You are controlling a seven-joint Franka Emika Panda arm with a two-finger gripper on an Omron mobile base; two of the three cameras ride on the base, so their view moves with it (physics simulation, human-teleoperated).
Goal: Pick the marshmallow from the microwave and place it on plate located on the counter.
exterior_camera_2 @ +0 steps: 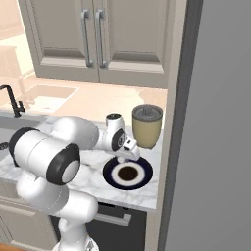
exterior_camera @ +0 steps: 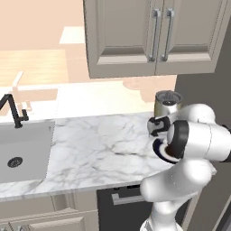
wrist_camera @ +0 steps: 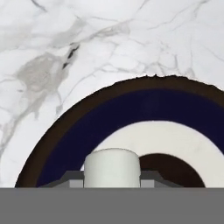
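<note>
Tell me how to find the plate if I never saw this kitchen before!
Look at the white marble counter under the beige cupboards, at its end beside the tall grey wall. The plate lies flat there, in front of a tan jar. It is the only round, flat thing: dark navy rim, pale ring, brown middle.

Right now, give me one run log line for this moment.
phase: placing | gripper: shut on marshmallow | position: above plate on counter | marshmallow: not yet released
</note>
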